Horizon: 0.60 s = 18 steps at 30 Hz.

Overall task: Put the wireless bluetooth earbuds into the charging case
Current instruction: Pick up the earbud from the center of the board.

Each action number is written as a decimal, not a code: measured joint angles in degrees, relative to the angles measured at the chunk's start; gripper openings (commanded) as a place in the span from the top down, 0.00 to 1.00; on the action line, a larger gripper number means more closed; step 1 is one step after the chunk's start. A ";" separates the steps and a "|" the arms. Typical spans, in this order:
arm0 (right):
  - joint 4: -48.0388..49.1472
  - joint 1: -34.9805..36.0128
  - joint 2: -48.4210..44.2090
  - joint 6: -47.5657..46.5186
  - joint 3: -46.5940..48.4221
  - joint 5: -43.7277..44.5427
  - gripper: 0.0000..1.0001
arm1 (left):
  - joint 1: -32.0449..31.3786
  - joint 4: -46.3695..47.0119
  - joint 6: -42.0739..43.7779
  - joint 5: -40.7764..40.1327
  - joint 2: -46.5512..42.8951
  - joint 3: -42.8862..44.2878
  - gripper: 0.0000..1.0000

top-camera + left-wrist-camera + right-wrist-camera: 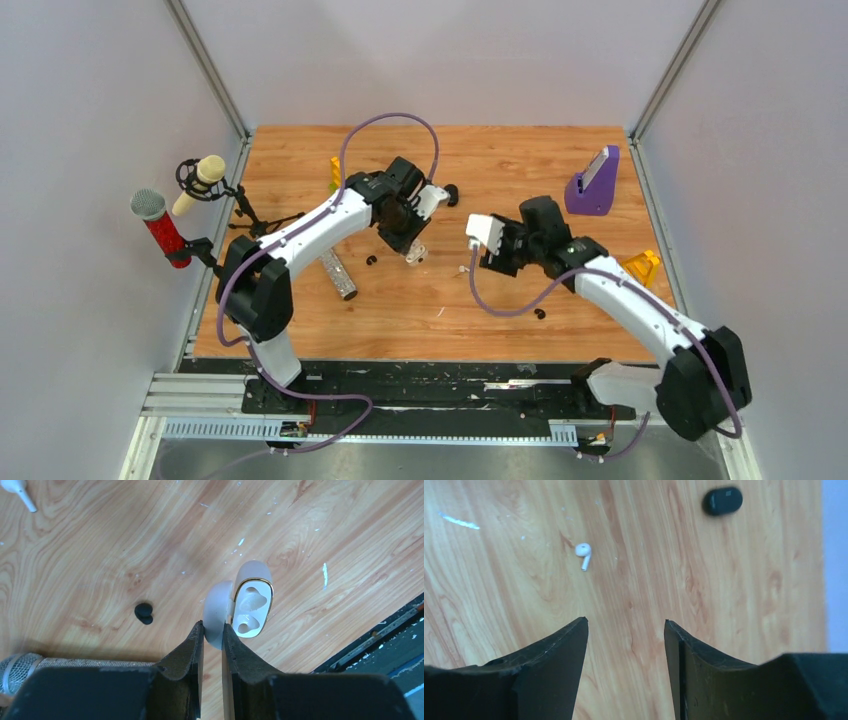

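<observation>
Pinching the glossy white charging case (252, 605) by its lid, the left gripper (213, 630) is baring empty sockets; the right gripper (626, 622), parted and empty, is hovering by a white stemmed earbud (583, 552).

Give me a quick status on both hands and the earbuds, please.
Left hand shut on open white case lid, wells empty. Right hand open, empty, white earbud lying loose ahead. Nothing in the way.
</observation>
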 measured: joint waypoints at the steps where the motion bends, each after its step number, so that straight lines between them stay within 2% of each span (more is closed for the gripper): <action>1: -1.73 -2.78 2.38 1.62 2.10 -1.99 0.41 | 0.00 0.22 0.00 -0.48 -0.76 -0.57 0.87; 6: -10.21 -9.29 17.94 9.40 16.48 -7.87 0.47 | -0.33 0.92 0.37 -1.88 -4.00 -1.60 0.87; 11: -19.06 -10.10 34.47 19.71 31.76 -10.82 0.44 | -1.16 1.27 1.66 -5.53 -6.38 -2.56 0.86; 14: -22.86 -9.99 40.28 25.73 36.28 -10.82 0.43 | -2.16 1.16 2.56 -8.48 -6.99 -2.80 0.86; 18: -25.62 -9.51 43.56 31.01 38.27 -9.86 0.42 | -2.64 0.26 3.82 -12.13 -7.17 -2.80 0.86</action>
